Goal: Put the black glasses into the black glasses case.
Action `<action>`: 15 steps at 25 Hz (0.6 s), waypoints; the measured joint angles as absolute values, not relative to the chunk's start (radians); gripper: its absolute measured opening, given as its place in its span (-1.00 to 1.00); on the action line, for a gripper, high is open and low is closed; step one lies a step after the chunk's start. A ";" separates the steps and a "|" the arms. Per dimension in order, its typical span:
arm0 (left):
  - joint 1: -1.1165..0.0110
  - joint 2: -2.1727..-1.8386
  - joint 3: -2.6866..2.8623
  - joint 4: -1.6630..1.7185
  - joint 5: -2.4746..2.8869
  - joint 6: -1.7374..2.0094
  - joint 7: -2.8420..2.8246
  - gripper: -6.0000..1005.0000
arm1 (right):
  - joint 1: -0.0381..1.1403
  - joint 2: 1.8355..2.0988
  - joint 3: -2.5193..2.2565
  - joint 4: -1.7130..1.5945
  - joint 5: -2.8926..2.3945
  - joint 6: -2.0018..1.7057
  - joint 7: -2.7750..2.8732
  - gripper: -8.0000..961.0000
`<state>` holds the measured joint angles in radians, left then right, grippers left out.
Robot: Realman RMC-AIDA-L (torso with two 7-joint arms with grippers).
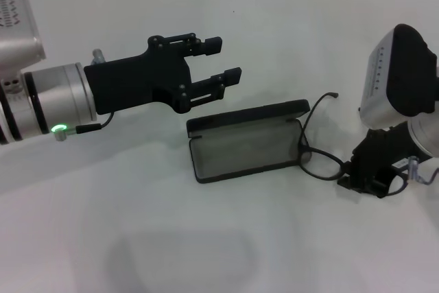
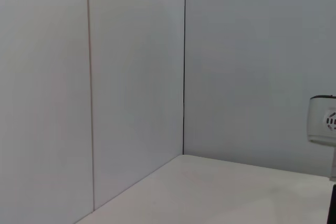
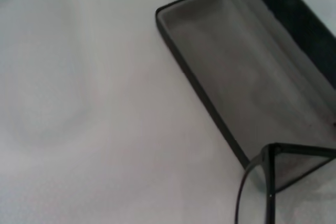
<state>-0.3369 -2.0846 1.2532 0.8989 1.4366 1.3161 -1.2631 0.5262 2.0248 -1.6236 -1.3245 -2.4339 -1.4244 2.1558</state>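
So the black glasses case (image 1: pixel 245 143) is sitting open on the white table (image 1: pixel 137 224), lid up, grey lining showing. The black glasses (image 1: pixel 317 150) are lying just beside its right end, one temple arm sticking up toward the back, the frame's corner overlapping the case rim in the right wrist view (image 3: pixel 273 153). The left gripper (image 1: pixel 221 63) is hovering above and behind the case with its fingers spread apart, holding nothing. The right gripper (image 1: pixel 370 169) is sitting low at the glasses' right end, touching or nearly touching the frame; can't tell how its claw is set.
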 joint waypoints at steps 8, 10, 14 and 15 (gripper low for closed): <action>-0.333 -2.085 1.253 0.898 1.435 1.316 -1.262 0.15 | 0.491 2.017 -1.554 -1.373 -2.426 -1.474 2.107 -0.72; -0.333 -2.086 1.253 0.889 1.430 1.316 -1.262 0.15 | 0.456 2.019 -1.480 -1.417 -2.382 -1.525 2.053 -0.73; -0.340 -2.086 1.250 0.867 1.423 1.331 -1.262 0.15 | 0.391 2.020 -1.302 -1.477 -2.240 -1.655 1.904 -0.75; -0.341 -2.086 1.247 0.865 1.423 1.338 -1.262 0.15 | 0.382 2.020 -1.264 -1.478 -2.201 -1.689 1.863 -0.75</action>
